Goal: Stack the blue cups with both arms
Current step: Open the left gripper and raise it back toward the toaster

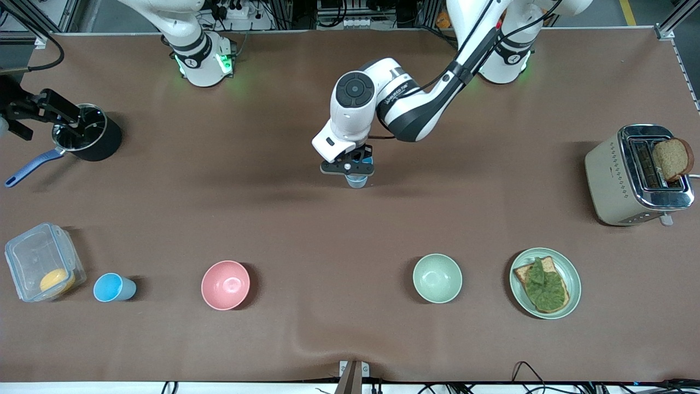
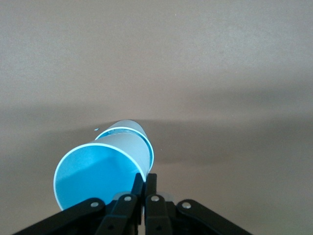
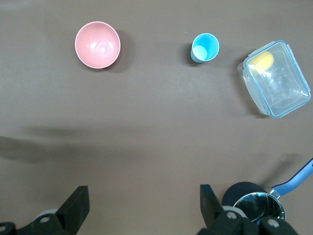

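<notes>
A blue cup [image 1: 357,181], nested in another blue cup, is in my left gripper [image 1: 355,167] at the middle of the table. In the left wrist view the black fingers [image 2: 138,188] are pinched shut on the rim of this cup [image 2: 95,176], one inside and one outside, and the cup tilts away from them. A third, sky-blue cup [image 1: 114,287] [image 3: 204,47] stands upright near the front camera at the right arm's end, between a clear box and a pink bowl. My right gripper [image 1: 46,109] [image 3: 142,205] waits open and empty beside a black pot.
The black pot with a blue handle [image 1: 90,139] [image 3: 254,203] sits under the right gripper. Also near the front camera are a clear box [image 1: 44,265] [image 3: 276,78], a pink bowl [image 1: 225,284] [image 3: 97,44], a green bowl [image 1: 437,278] and a plate of toast [image 1: 575,284]. A toaster [image 1: 612,175] stands at the left arm's end.
</notes>
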Tool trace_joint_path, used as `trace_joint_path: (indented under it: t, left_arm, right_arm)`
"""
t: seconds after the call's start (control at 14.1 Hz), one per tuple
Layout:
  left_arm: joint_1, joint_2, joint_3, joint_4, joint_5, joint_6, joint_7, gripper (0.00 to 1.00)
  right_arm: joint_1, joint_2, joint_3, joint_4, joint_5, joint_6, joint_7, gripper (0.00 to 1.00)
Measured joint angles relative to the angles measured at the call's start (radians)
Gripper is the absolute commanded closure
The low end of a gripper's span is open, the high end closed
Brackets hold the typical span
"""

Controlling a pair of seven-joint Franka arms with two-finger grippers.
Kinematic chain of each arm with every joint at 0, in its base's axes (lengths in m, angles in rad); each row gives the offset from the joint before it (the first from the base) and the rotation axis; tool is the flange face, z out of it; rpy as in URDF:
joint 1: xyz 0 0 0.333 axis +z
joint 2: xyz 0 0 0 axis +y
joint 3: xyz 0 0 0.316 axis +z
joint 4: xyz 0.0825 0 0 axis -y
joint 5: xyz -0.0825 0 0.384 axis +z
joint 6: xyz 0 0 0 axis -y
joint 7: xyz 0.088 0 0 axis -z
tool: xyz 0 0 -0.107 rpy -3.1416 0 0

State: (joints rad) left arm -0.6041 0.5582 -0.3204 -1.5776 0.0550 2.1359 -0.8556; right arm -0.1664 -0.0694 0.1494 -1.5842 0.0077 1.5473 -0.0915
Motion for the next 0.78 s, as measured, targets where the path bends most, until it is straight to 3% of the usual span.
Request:
trace_joint_path:
  t: [0.21,0.35,0.43,0.5,0.57,0.78]
  left_arm:
    - [0.0,0.0,0.001,0.001,0.0,0.0,0.0,0.69]
    - [0.0,0.0,0.002,0.002,0.0,0.0,0.0,0.62]
    - [0.0,0.0,0.002,0.003,0.0,0.0,0.0,0.5]
    - [0.0,0.0,0.004,0.005,0.0,0.001,0.0,0.2]
    - [0.0,-0.001,0.008,0.01,0.0,0.002,0.0,0.0]
    - [0.012,-0.03,0.026,0.016,0.0,-0.001,0.0,0.0]
  right_arm:
    - [0.0,0.0,0.0,0.0,0.0,0.003,0.0,0.0]
    - [0.0,0.0,0.0,0.0,0.0,0.003,0.0,0.0]
    - [0.0,0.0,0.0,0.0,0.0,0.002,0.0,0.0]
    - [0.0,0.0,0.0,0.0,0.0,0.002,0.0,0.0]
    - [0.0,-0.001,0.0,0.0,0.0,0.001,0.0,0.0]
    - [0.0,-0.003,0.0,0.0,0.0,-0.002,0.0,0.0]
